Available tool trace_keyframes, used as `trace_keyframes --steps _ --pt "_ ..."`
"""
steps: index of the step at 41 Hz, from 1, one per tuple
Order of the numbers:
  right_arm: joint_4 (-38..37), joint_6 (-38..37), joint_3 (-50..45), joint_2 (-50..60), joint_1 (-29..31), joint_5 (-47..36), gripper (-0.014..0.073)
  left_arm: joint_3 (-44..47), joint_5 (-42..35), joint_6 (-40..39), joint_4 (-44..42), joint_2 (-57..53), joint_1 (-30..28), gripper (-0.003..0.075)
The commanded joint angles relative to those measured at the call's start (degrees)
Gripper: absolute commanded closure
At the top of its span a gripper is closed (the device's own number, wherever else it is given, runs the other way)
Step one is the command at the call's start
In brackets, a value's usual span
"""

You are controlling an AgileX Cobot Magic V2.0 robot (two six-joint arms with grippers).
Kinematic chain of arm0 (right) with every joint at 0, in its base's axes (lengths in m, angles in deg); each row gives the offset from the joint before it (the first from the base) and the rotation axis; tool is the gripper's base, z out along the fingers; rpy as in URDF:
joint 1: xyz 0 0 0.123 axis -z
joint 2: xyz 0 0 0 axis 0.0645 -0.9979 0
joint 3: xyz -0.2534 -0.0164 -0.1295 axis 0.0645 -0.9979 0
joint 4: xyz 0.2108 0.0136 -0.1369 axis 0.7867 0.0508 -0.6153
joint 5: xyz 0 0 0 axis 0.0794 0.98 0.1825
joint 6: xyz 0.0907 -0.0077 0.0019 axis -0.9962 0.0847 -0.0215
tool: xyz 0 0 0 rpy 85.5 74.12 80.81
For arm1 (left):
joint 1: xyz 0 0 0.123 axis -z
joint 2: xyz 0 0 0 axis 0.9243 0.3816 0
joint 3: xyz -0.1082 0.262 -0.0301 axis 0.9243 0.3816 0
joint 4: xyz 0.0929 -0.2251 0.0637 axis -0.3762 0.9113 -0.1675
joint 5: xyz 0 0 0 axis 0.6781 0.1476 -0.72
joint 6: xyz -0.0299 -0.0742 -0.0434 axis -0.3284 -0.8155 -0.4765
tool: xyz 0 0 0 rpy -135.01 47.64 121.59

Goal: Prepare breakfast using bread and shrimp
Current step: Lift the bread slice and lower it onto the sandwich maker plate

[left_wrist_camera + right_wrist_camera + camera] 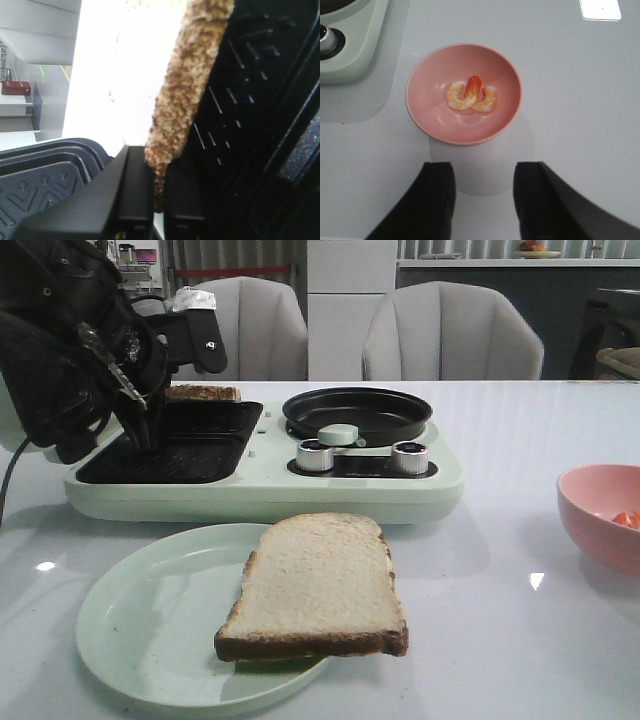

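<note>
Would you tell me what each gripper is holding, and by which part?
Left gripper pinches a bread slice by its crust edge; right gripper is open, holding nothing.

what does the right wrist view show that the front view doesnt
Only the right wrist view shows the whole inside of the pink bowl, with all the curled shrimp lying at its bottom, and the right gripper with its jaws open, apart from the bowl. Only the front view shows the bread slice on the green plate, a second slice on the grill, the black pan and the left gripper. Both share the bowl, the cooker's edge with a knob, and the white table.
</note>
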Motion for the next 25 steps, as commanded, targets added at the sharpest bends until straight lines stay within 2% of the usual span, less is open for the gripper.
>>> trace_keyframes --steps 1,18,21,25 --pt "-0.66 0.12 1.60 -0.21 0.40 -3.91 0.0183 -1.29 2.10 -0.41 -1.21 -3.26 0.22 0.0620" --pt "-0.66 0.12 1.60 -0.21 0.40 -3.97 0.0183 -1.17 1.74 1.48 -1.21 -3.26 1.69 0.0614" --pt "-0.66 0.12 1.60 -0.21 0.40 -3.97 0.0183 -1.17 1.74 1.48 -1.21 -3.26 1.69 0.0574" --pt "-0.66 0.12 1.60 -0.21 0.40 -3.97 0.0183 -1.17 1.94 1.48 -1.21 -3.26 1.69 0.0444"
